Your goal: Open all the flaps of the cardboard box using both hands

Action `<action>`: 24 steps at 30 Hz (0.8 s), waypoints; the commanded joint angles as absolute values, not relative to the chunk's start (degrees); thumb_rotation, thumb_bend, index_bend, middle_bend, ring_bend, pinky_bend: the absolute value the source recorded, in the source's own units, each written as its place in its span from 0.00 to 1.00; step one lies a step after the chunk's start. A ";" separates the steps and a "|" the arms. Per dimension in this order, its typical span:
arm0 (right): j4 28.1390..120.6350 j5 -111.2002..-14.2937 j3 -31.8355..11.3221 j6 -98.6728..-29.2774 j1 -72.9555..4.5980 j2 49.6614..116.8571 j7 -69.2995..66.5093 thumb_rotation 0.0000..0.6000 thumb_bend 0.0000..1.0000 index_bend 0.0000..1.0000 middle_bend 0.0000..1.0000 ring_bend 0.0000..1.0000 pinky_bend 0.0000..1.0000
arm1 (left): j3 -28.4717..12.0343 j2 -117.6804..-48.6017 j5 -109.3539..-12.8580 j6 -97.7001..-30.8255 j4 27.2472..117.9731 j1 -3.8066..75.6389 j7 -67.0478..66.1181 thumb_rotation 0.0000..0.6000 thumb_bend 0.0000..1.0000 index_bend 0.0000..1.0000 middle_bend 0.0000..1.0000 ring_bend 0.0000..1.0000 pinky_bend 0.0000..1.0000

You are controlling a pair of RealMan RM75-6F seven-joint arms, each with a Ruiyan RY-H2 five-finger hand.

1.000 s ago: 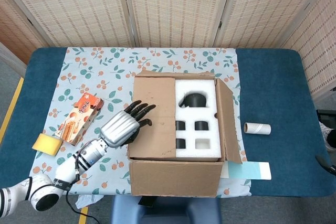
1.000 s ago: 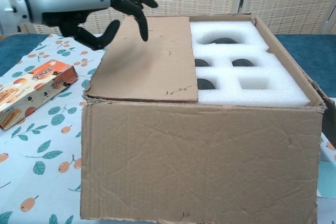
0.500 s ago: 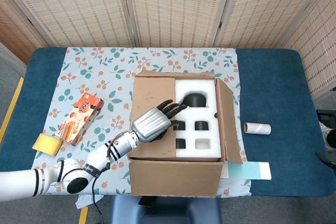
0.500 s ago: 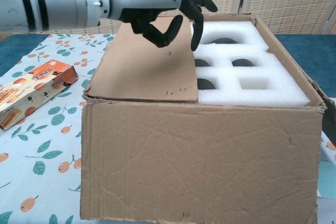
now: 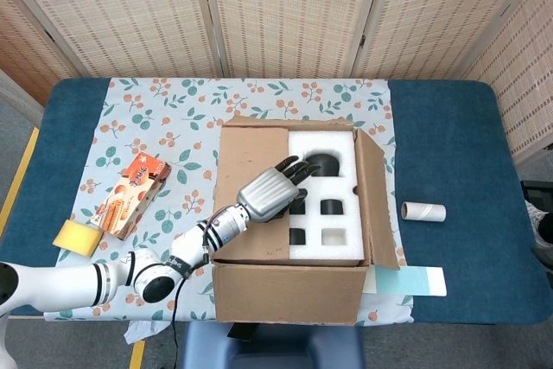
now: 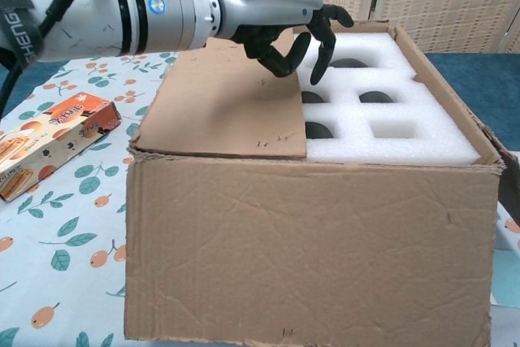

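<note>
Cardboard made up the box (image 5: 289,213), which sat at the middle of the tabletop (image 5: 449,153) on a leaf-print cloth (image 5: 173,118), its right flap (image 5: 373,196) already raised toward 3 o'clock and white foam packing (image 5: 327,205) showing inside. Only the left flap (image 5: 252,192) lay flat, covering the 9 o'clock half of the opening. The left hand (image 5: 275,189) hovered above that flap's free edge, holding nothing, its fingers (image 6: 325,34) spread and curled downward over the seam between flap and foam; whether the tips touched anything could not be told. The right hand just showed at the head view's right edge. Judging from this, the step in hand was catching that inner edge. It would likely go best if the fingertips hooked under the edge where a foam recess leaves room, then drew up and outward toward 9 o'clock, following the flap's hinge line so the board folded rather than tore. A snack carton (image 5: 130,194) lay well clear at 9 o'clock.
</note>
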State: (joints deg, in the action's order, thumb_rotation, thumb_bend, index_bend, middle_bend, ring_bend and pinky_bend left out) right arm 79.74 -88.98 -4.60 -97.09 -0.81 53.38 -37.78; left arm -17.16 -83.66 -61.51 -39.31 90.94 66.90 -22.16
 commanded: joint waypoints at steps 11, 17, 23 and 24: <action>80.14 -89.53 -5.03 -96.97 -0.77 53.41 -37.57 1.00 0.21 0.11 0.00 0.00 0.00 | -14.04 -83.26 -59.70 -38.72 90.26 68.66 -21.97 1.00 1.00 0.56 0.00 0.00 0.00; 80.08 -90.53 -4.75 -97.02 -0.74 53.35 -37.69 1.00 0.21 0.11 0.00 0.00 0.00 | -12.90 -82.94 -58.90 -40.09 90.55 68.94 -23.12 1.00 1.00 0.60 0.00 0.00 0.00; 80.47 -90.43 -4.77 -96.49 -0.81 53.27 -37.26 1.00 0.21 0.11 0.00 0.00 0.00 | -11.60 -81.38 -56.36 -44.14 92.22 69.30 -29.48 1.00 1.00 0.61 0.00 0.00 0.00; 80.50 -90.46 -4.75 -96.49 -0.78 53.23 -37.26 1.00 0.21 0.11 0.00 0.00 0.00 | -11.51 -81.09 -55.75 -45.24 92.92 69.32 -30.85 1.00 1.00 0.61 0.00 0.00 0.00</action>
State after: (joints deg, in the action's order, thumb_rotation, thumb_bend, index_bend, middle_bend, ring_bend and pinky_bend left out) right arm 80.50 -90.46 -4.75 -96.50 -0.78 53.23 -37.27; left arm -12.12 -82.01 -57.29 -42.89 91.57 69.09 -27.67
